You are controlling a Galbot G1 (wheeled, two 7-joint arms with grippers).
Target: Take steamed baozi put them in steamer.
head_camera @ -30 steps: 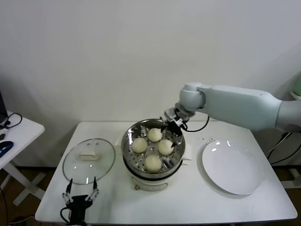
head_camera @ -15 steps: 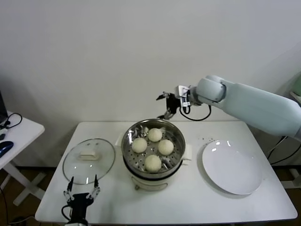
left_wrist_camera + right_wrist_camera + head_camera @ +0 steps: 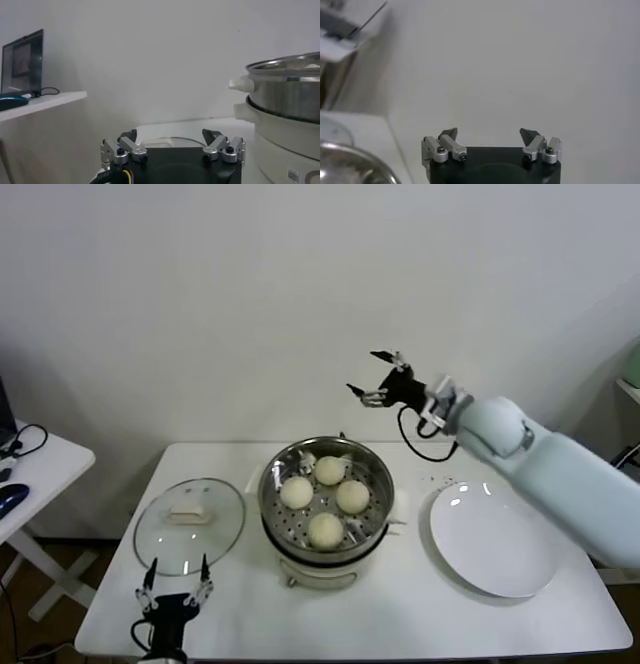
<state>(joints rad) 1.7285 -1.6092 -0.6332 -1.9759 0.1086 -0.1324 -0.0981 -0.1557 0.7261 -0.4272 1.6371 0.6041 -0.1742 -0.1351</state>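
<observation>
**All four buns in the basket**

Head view: four steamed baozi sit in the steamer; plate bare, so loading looks finished; right gripper raised behind it, spread, empty.

Left wrist view: left gripper parked low beside the steamer, open, holding nothing.

Right wrist view: right gripper wide apart, empty.

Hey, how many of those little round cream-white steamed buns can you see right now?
4, all inside the round shiny steel steamer basket: one at the back, one on the left, one on the right, one at the front. None looks hidden.
</observation>
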